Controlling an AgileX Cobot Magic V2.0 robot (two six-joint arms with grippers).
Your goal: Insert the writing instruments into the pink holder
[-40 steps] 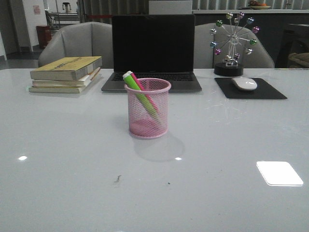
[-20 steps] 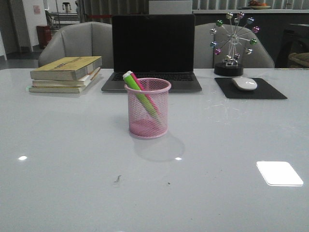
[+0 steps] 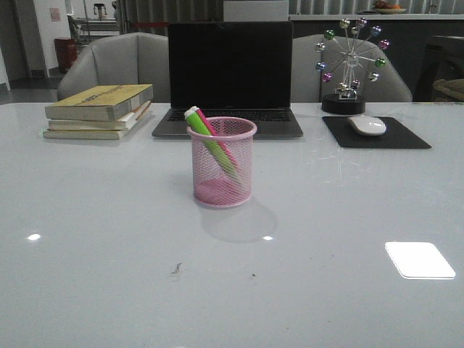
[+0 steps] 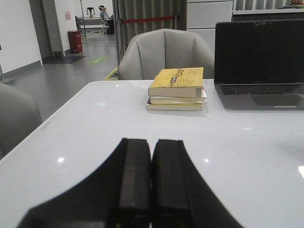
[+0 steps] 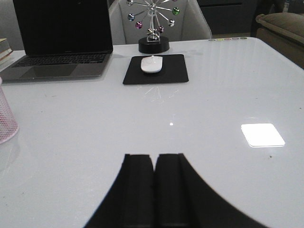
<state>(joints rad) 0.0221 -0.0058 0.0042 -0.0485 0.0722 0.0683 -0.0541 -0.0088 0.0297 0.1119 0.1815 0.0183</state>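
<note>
A pink wire-mesh holder (image 3: 222, 162) stands upright near the middle of a glossy white surface (image 3: 94, 239). Two highlighters are inside it, both leaning toward ten o'clock. The green highlighter (image 3: 209, 143) rests against the holder's rim, its pale cap poking out above the edge. The pink highlighter (image 3: 214, 136) lies just behind the green one, touching or nearly touching it, and only a little of it clears the rim.

Neither arm appears in the front view. In the left wrist view, the left gripper (image 4: 150, 183) has its jaws pressed flat together with nothing between them, high over bare surface. In the right wrist view, the right gripper (image 5: 154, 190) is likewise clenched on nothing, and a sliver of the pink holder shows at the picture's edge, well apart from it.

Beyond the holder, at twelve o'clock, an open laptop (image 3: 230, 76) sits with a dark screen. At about ten o'clock from the holder lies a stack of books (image 3: 99, 111), the top one with a yellow cover. At about two o'clock, a black mouse pad (image 3: 375, 133) carries a white computer mouse (image 3: 367, 125). Just behind the pad stands a small Ferris-wheel desk ornament (image 3: 350, 65) with coloured balls on a black base. Grey chairs (image 3: 112, 64) stand along the far side of the surface. A bright rectangle of reflected light (image 3: 419, 259) lies on the surface at about four o'clock from the holder.
</note>
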